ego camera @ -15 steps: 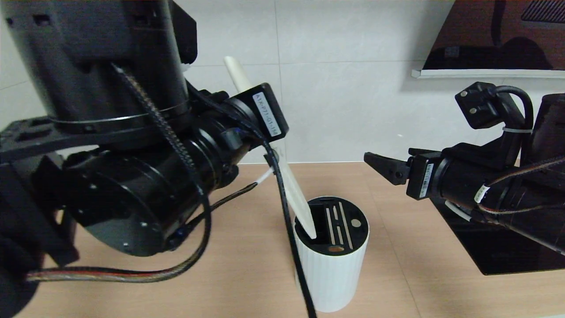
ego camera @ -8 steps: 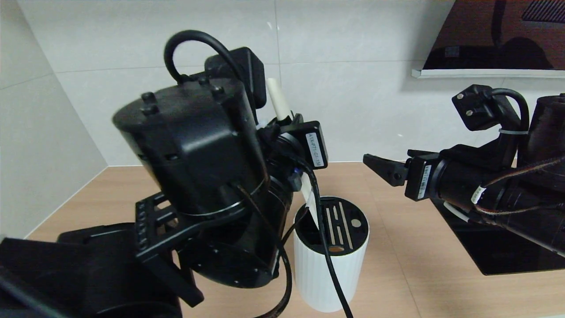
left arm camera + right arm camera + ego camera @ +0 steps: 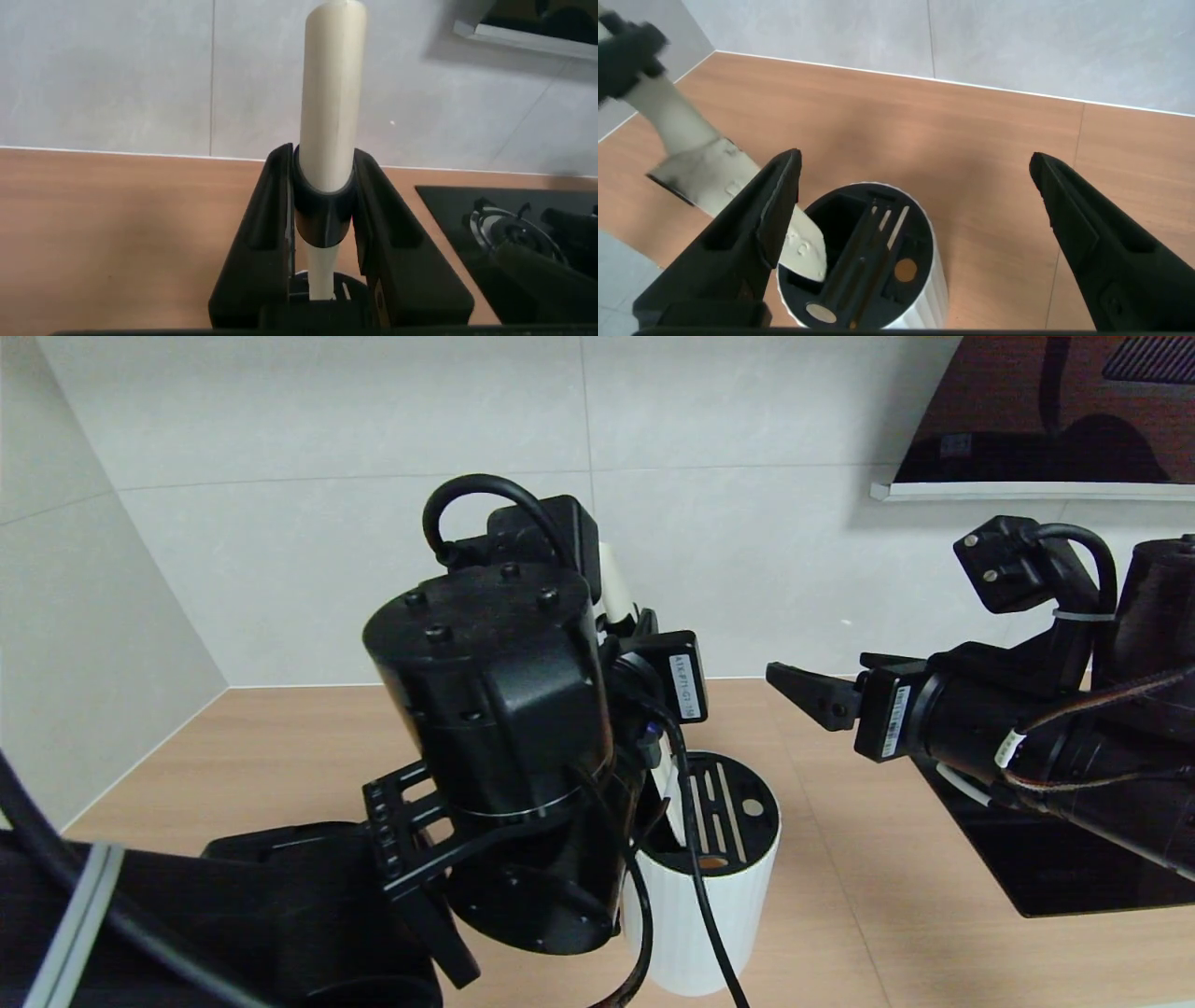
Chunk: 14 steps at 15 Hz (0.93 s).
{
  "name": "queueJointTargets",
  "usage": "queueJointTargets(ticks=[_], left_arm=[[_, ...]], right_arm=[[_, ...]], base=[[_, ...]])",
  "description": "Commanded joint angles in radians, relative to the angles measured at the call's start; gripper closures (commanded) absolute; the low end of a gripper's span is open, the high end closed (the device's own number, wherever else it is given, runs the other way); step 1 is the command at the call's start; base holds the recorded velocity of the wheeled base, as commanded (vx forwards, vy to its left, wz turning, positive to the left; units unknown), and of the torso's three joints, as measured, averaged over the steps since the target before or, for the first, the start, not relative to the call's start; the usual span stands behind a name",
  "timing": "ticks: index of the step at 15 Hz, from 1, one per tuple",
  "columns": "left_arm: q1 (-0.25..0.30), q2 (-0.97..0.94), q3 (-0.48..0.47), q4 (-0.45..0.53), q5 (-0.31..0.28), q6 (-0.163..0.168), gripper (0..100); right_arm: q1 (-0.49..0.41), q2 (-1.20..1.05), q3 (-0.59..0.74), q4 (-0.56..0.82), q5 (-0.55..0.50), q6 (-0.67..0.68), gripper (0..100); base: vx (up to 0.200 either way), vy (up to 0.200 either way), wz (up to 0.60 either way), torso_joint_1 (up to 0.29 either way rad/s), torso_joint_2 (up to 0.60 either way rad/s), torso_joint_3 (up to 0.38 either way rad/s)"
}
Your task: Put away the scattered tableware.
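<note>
Wooden counter [image 3: 280, 728], white holder [image 3: 719, 915].
Cream knife [image 3: 332, 84] is clenched by left gripper [image 3: 324, 201]; blade [image 3: 799, 247] tip at holder opening is shown from the right wrist, under the spread right gripper [image 3: 913, 163].

Left arm [image 3: 495, 709], centre frame: matte black cylindrical housing, round screw heads on the cap, looped black cable [image 3: 471, 480] on top, white label [image 3: 686, 686]. Right arm [image 3: 1008, 728], right of frame: black, second white label [image 3: 898, 709], white cable tie [image 3: 1083, 612], braided cable [image 3: 1148, 687].
</note>
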<state>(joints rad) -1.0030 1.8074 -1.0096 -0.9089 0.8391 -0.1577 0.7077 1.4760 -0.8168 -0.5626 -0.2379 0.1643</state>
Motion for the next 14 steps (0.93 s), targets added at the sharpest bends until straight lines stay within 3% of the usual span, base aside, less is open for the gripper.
queueJointTargets(ticks=[1,8,10,14], left_arm=[[0.0,0.007,0.0,-0.001,0.0,0.0,100],[0.0,0.085,0.014,-0.002,-0.005,-0.005,100],[-0.002,0.102,0.012,-0.001,-0.008,-0.034,100],[-0.006,0.151,0.014,-0.001,-0.008,-0.04,100]], right_arm=[[0.001,0.001,0.001,0.0,0.0,0.0,0],[0.001,0.001,0.001,0.0,0.0,0.0,0],[0.001,0.001,0.002,0.0,0.0,0.0,0],[0.001,0.001,0.005,0.0,0.0,-0.002,0]], base=[[0.0,0.0,0.0,0.0,0.0,0.0],[0.0,0.0,0.0,0.0,0.0,0.0],[0.0,0.0,0.0,0.0,0.0,0.0],[0.0,0.0,0.0,0.0,0.0,0.0]])
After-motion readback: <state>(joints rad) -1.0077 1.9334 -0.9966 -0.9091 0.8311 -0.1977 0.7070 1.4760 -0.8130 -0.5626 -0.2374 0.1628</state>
